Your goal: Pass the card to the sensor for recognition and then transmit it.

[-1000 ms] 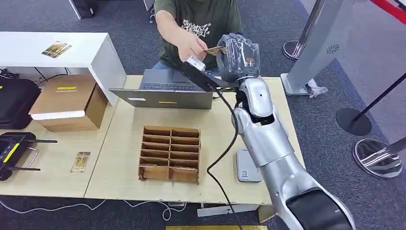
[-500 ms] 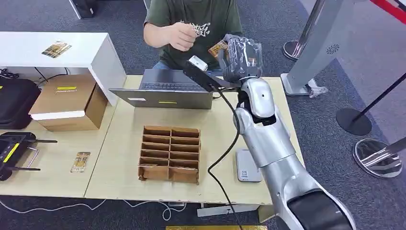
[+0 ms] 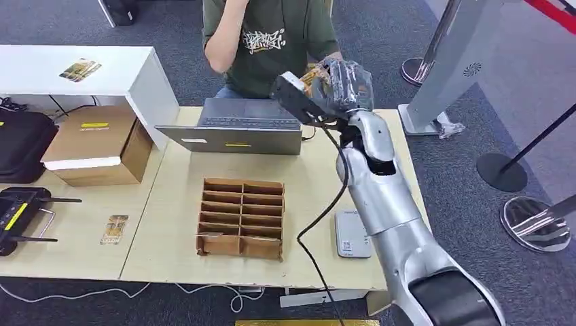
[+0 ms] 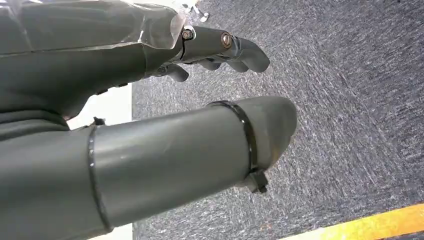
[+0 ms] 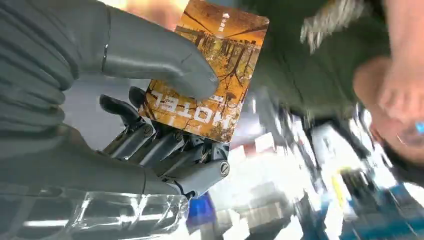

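R arm (image 3: 387, 204) runs up from the near edge of the head view, silver, over the table (image 3: 170, 251). Nearest the robot on the table: grey flat sensor pad (image 3: 352, 234), lying just beside the forearm, well short of the fingers. Next out, cardboard divider tray (image 3: 241, 217) w/ rows of slots, mid-table, also well short of the fingers and off to their left. Farther left on a second table: loose card (image 3: 115, 229), black controller (image 3: 17, 210), brown box (image 3: 95, 146), black case (image 3: 20, 146).

Beyond the tray, grey laptop (image 3: 234, 125) at the far table edge, below and left of the raised hand.

R hand (image 3: 339, 85) is up above the far edge, wrapped in clear film, fingers closed on the card (image 5: 210, 80). Wrist view: thick grey thumb (image 5: 165, 62) presses on the printed face, darker fingers (image 5: 165, 150) back it from behind; card is orange-brown w/ tree picture and "MOTEL" lettering, most of it sticking out past the thumb tip. Head view shows only a sliver of it at the fingertips. Black wrist cam (image 3: 293, 98) juts off the hand, cable hanging down.

Just past the fingers: person in a dark green printed tee (image 3: 278, 41), seated behind the laptop, one arm bent up.

L hand (image 4: 150, 125) hangs over grey carpet (image 4: 350, 100); thumb and fingers apart, holding nothing.

Far: white bench (image 3: 75, 71) w/ another card, stanchion bases (image 3: 502, 173) right.
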Controlling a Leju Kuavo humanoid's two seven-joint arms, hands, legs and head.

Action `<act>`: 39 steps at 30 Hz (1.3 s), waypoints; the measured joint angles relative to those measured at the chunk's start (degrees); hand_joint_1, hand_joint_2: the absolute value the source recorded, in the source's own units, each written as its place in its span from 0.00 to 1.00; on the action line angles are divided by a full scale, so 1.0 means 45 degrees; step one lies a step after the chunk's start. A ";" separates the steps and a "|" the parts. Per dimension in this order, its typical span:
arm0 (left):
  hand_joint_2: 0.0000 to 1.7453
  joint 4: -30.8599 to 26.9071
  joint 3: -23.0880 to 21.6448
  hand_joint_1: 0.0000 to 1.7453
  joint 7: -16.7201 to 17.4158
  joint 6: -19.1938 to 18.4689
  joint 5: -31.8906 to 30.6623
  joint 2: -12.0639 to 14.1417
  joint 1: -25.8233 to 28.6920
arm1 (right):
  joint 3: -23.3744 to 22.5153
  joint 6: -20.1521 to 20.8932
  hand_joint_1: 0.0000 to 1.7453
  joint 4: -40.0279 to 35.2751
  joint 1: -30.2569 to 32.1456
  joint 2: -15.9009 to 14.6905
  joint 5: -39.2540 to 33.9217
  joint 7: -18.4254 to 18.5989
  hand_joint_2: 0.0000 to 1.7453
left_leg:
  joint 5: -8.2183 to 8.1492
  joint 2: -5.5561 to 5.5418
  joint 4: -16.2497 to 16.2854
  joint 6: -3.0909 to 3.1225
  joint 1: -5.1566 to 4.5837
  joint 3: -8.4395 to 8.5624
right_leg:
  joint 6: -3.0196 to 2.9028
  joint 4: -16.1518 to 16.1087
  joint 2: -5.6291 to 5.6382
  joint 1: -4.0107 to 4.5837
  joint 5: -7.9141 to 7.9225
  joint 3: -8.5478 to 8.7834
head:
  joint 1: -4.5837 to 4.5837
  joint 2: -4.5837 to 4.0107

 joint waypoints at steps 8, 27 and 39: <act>0.00 0.0180 0.0262 0.00 -0.0165 0.0257 0.0000 0.0126 -0.0021 | -0.1582 0.1589 1.00 0.0355 -0.0181 0.0180 -0.7142 0.0287 1.00 | 0.0000 0.0002 0.0000 0.0000 0.0000 0.0000 | 0.0000 0.0000 0.0006 0.0000 0.0000 -0.0002 | 0.0005 0.0000; 0.00 0.0233 0.0549 0.00 -0.0243 0.0340 0.0000 0.0112 -0.0015 | -0.1339 0.0602 1.00 0.0899 -0.0226 -0.0218 -0.8636 0.0729 1.00 | 0.0000 0.0001 0.0001 0.0000 0.0000 0.0000 | 0.0000 0.0000 0.0002 0.0000 -0.0001 -0.0002 | -0.0005 0.0000; 0.00 0.0233 0.0753 0.00 -0.0238 0.0321 0.0000 0.0073 -0.0006 | -0.1329 -0.0160 1.00 0.0947 -0.0054 -0.0966 -0.8145 0.0719 1.00 | 0.0000 0.0001 0.0003 0.0000 -0.0001 0.0002 | 0.0000 -0.0002 0.0002 -0.0001 0.0000 -0.0003 | -0.0005 0.0000</act>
